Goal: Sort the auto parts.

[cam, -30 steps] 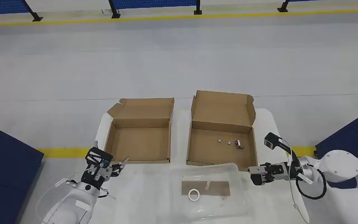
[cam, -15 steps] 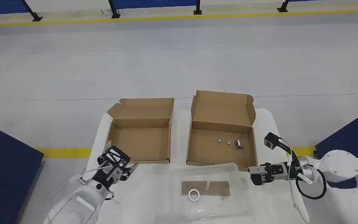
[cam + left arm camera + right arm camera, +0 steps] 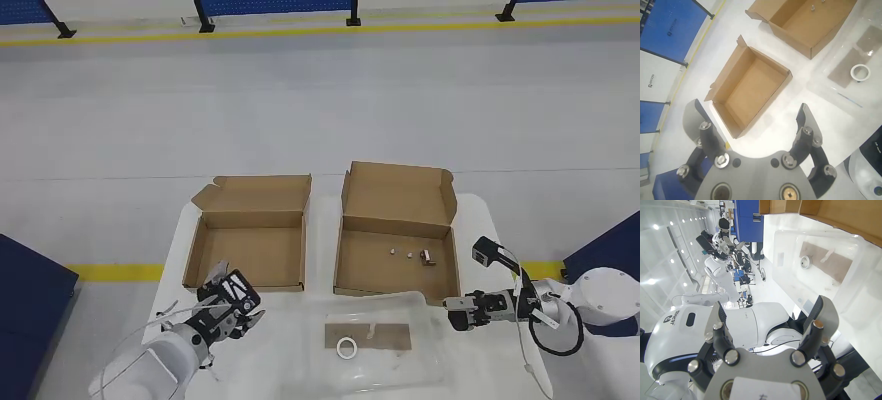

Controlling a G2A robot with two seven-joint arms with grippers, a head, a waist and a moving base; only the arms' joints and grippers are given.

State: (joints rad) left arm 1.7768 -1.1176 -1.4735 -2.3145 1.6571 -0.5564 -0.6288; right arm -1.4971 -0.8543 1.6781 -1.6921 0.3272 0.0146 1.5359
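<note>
White ring (image 3: pixel 346 347), flat in clear tray (image 3: pixel 388 372): roughly midway between left gripper (image 3: pixel 233 299) and right gripper (image 3: pixel 456 313), both spread open and empty.

It was a large industrial hall or robotics test floor: a wide, pale grey floor (image 3: pixel 300 100) marked with yellow lines (image 3: pixel 300 30), blue partition panels (image 3: pixel 668 24) on black feet, rows of round ceiling lights (image 3: pixel 672 260), and a white counter (image 3: pixel 285 330) standing in the open.
</note>
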